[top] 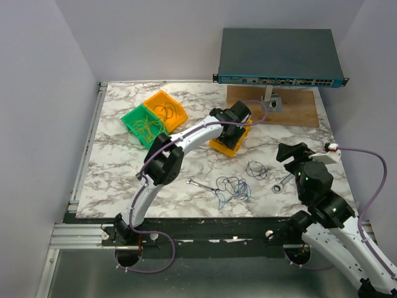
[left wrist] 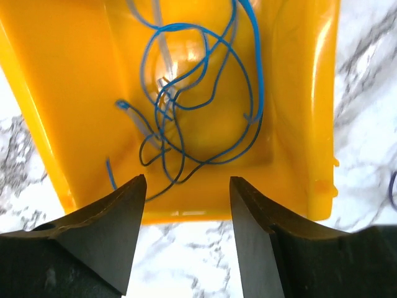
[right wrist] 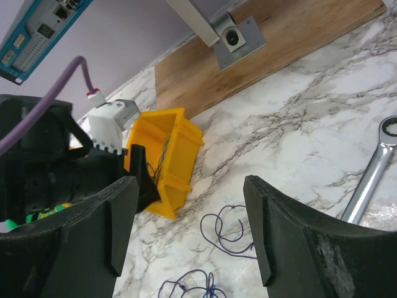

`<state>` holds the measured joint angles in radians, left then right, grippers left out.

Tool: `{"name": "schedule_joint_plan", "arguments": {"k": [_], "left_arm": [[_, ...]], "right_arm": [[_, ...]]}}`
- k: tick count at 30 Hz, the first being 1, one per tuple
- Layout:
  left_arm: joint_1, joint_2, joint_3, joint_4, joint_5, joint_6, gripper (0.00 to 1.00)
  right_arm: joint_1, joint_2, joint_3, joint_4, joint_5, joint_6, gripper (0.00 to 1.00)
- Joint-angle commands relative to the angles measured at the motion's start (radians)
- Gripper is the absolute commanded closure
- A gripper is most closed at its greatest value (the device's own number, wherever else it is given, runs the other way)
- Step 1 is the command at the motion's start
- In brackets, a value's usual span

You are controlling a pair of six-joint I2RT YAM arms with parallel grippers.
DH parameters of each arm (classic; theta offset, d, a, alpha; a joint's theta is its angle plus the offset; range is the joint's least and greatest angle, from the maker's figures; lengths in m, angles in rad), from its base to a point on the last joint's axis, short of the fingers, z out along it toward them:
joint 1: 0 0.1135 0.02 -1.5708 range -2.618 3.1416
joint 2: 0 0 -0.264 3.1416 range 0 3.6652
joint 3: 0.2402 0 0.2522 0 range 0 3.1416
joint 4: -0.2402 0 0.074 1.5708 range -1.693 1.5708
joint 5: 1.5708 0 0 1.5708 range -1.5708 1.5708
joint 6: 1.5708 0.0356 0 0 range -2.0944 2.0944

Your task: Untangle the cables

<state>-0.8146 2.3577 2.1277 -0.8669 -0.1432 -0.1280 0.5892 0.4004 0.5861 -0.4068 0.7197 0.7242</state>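
On the marble-patterned table (top: pixel 118 180), a blue tangle of cables (top: pixel 232 188) is seen in the lower middle of the top view. A smaller dark loop (top: pixel 257 169) lies just to its right. Thin blue strands are curled in loose loops on the floor of the glossy yellow bin (left wrist: pixel 298 93), which fills the upper part of the left wrist view.

The left gripper (left wrist: pixel 188 186) is held over the near edge of this bin. Its dark wedge-shaped fingers are apart and nothing is gripped between them. In the top view most of the bin is covered by this gripper.

The right gripper (right wrist: pixel 189 186) is spread wide and is empty, above the table at the right. A silver wrench (right wrist: pixel 370 172) is lying at the right edge of its view.

A small wrench (top: pixel 201 184) is placed left of the blue tangle. In the upper left, a green bin (top: pixel 130 113) and an orange bin (top: pixel 154 96) are set side by side, and hair-thin strands are seen inside each. At the top, a flat grey network switch (top: pixel 279 56) is raised on a metal post (right wrist: pixel 236 37) above a wooden board (top: pixel 298 108).
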Motion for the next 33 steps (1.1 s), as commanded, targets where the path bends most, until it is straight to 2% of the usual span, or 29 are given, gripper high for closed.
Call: {"name": "schedule_joint_plan", "arguments": {"k": [1, 4, 6, 7, 8, 11, 13, 14, 18, 22, 33], "left_arm": [[-0.027, -0.239, -0.146, 0.108, -0.041, 0.036, 0.41], [-0.042, -0.371, -0.27, 0.205, -0.041, 0.051, 0.36], [-0.05, -0.458, -0.352, 0.261, -0.038, 0.049, 0.31], [-0.052, -0.506, -0.4, 0.288, -0.033, 0.046, 0.28], [-0.055, -0.546, -0.438, 0.318, -0.028, 0.04, 0.26], [-0.065, -0.688, -0.59, 0.42, -0.024, 0.011, 0.18], [-0.075, -0.784, -0.714, 0.508, -0.044, -0.021, 0.03], [-0.077, -0.84, -0.79, 0.546, -0.066, -0.044, 0.01], [-0.077, -1.031, -1.068, 0.736, -0.119, -0.122, 0.01], [-0.075, -1.168, -1.282, 0.894, -0.174, -0.139, 0.01], [-0.067, -1.408, -1.563, 1.027, -0.295, -0.09, 0.01]], "right_arm": [[0.001, 0.056, -0.008, -0.038, -0.058, 0.005, 0.24], [0.001, 0.142, -0.015, -0.059, -0.129, 0.037, 0.19], [0.001, 0.204, -0.015, -0.072, -0.157, 0.072, 0.12], [0.001, 0.232, -0.015, -0.079, -0.16, 0.095, 0.03], [0.001, 0.266, -0.018, -0.084, -0.16, 0.113, 0.0], [0.001, 0.385, -0.004, -0.113, -0.173, 0.158, 0.0], [0.0, 0.475, 0.007, -0.124, -0.192, 0.172, 0.0], [0.001, 0.514, 0.014, -0.127, -0.201, 0.177, 0.0], [0.0, 0.641, 0.021, -0.105, -0.228, 0.183, 0.0], [-0.003, 0.701, -0.005, -0.001, -0.292, 0.129, 0.0], [-0.003, 0.915, 0.018, 0.025, -0.178, 0.12, 0.0]]}}
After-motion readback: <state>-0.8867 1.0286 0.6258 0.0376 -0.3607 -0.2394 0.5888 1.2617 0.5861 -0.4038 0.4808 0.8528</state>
